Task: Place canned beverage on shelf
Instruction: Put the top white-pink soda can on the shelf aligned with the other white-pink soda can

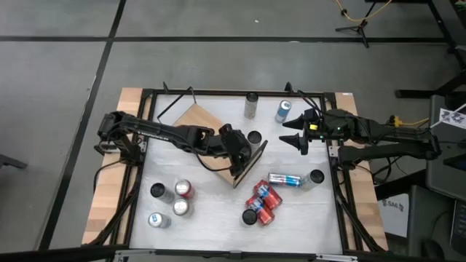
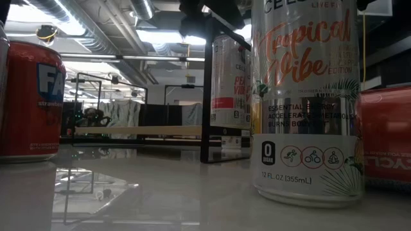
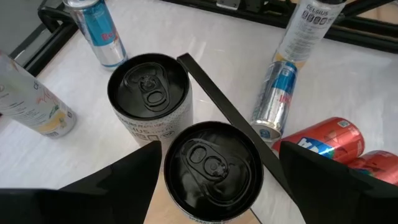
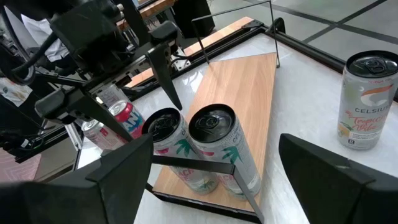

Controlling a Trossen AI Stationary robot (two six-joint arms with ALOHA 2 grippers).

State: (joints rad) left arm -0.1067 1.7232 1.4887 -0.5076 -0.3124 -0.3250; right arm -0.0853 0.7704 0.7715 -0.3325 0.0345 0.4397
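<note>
A tall silver can [image 2: 305, 102] marked "Tropical Vibe" stood closest to the low camera on the white counter [image 1: 211, 211], with a red can [image 2: 29, 102] off to one side.

Near the middle of the counter the shelf [image 1: 200, 124] sat at an angle, its light-wood board framed in thin black wire. The left gripper [image 1: 237, 149] hung over one end of it, fingers [image 3: 124, 183] spread on either side of a black-topped can [image 3: 213, 165] that stood upright on the wood. A gap showed between the can and one finger, so the gripper was released rather than clamped. A frame bar ran past this can; just beyond it stood a second black-topped can [image 1: 254, 137], which also stood on the wood.

The right gripper [image 1: 297, 138] hovered over the counter just beside that end of the shelf — fingers apart, grasping nothing.

Elsewhere on the counter were:
- two upright cans [image 1: 251, 105] at the far edge
- a blue-and-silver can [image 1: 285, 179] lying on its side
- a cluster of red cans [image 1: 262, 204] near it
- four cans [image 1: 180, 208] grouped on the left arm's side
</note>
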